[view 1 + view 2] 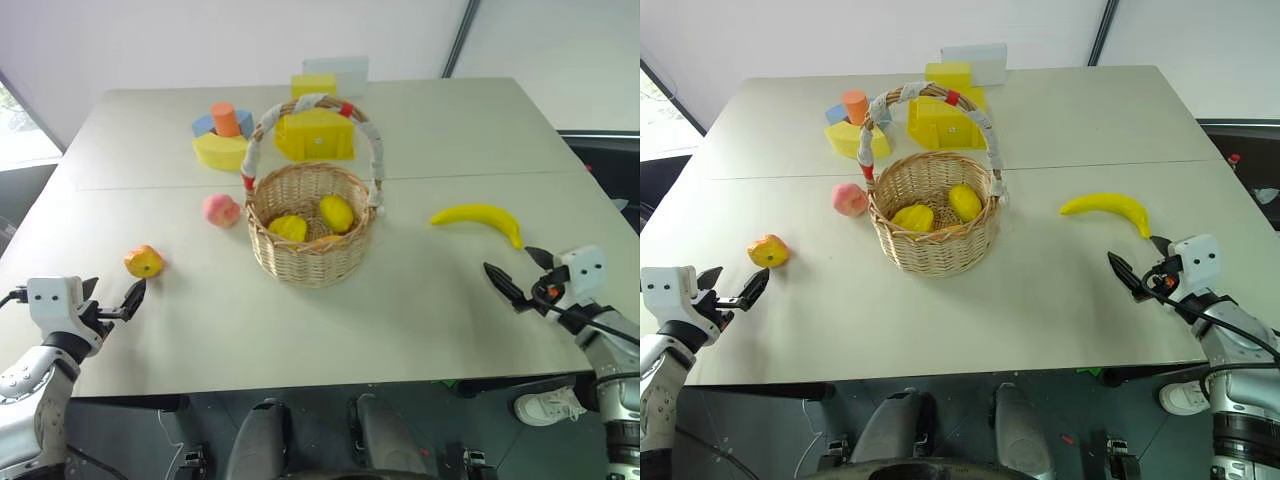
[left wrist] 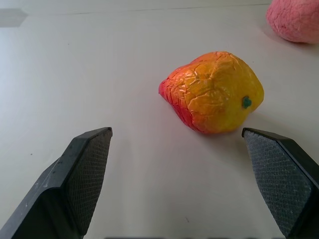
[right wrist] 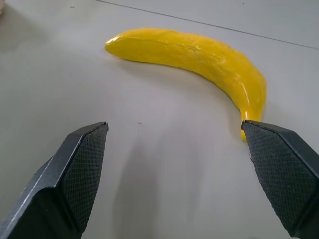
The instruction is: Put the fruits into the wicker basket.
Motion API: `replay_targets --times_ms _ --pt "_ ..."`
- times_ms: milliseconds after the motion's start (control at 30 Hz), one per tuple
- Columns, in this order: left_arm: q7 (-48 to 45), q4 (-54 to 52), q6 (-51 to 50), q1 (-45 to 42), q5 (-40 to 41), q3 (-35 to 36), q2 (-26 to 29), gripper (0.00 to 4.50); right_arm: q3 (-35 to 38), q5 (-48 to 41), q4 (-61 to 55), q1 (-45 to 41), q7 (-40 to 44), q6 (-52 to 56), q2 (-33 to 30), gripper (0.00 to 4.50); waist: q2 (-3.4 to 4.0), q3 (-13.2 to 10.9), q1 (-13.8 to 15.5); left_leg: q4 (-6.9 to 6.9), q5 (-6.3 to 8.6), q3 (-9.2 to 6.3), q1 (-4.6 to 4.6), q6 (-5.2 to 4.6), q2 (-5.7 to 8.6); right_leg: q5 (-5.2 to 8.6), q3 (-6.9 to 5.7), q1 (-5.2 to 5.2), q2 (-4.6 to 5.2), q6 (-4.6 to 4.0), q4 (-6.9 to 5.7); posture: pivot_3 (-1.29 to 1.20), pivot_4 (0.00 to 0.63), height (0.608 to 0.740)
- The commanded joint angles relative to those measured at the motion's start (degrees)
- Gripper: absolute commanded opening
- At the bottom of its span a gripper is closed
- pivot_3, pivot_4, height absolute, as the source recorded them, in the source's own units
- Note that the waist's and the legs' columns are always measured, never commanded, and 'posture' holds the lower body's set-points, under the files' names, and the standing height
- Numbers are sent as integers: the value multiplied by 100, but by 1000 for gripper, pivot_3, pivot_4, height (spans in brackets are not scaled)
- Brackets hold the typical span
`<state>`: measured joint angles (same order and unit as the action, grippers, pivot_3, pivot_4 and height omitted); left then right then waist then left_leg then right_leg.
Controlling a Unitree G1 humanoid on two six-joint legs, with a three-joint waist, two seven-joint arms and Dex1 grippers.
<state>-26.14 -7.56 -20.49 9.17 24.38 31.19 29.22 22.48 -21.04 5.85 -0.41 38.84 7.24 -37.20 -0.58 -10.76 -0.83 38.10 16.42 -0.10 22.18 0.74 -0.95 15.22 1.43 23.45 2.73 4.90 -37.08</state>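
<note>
The wicker basket [image 1: 310, 250] stands mid-table with two yellow lemons [image 1: 336, 212] inside. A pink peach [image 1: 221, 210] lies just left of it. Further left lies the orange-red fruit [image 1: 144, 261], also in the left wrist view [image 2: 214, 93], a short way ahead of my left gripper [image 1: 112, 295], which is open and empty. The yellow banana [image 1: 480, 218] lies right of the basket. In the right wrist view the banana [image 3: 199, 57] is just beyond my right gripper [image 1: 528, 272], open and empty, with its stem end close to one fingertip.
Foam blocks stand behind the basket: a yellow house block [image 1: 315, 133], a yellow arch with an orange cylinder [image 1: 226, 119] and blue pieces, and a white box [image 1: 336, 72]. The table's front edge [image 1: 320, 385] runs just behind both grippers.
</note>
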Motion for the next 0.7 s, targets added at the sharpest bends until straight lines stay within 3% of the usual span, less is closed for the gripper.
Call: replay_targets --times_ms 33,433,700 --pt "-17 -129 90 4 61 94 38 4500 53 -47 -199 -89 -23 -12 -11 4469 0 0 0 0 0 0 0 0 0 0 0 0 0 0 0 0 150 740" --pt "29 -260 -53 -75 284 119 47 4500 27 -178 -645 -300 -13 230 -72 4469 0 0 -1 0 0 0 0 0 0 0 0 0 0 0 0 0 150 740" --pt "141 -692 -493 -430 611 89 235 4500 -139 -1077 -2168 -559 344 1350 -317 4469 0 0 8 0 0 -6 1 0 -1 -1 -1 0 2 1 -2 0 150 740"
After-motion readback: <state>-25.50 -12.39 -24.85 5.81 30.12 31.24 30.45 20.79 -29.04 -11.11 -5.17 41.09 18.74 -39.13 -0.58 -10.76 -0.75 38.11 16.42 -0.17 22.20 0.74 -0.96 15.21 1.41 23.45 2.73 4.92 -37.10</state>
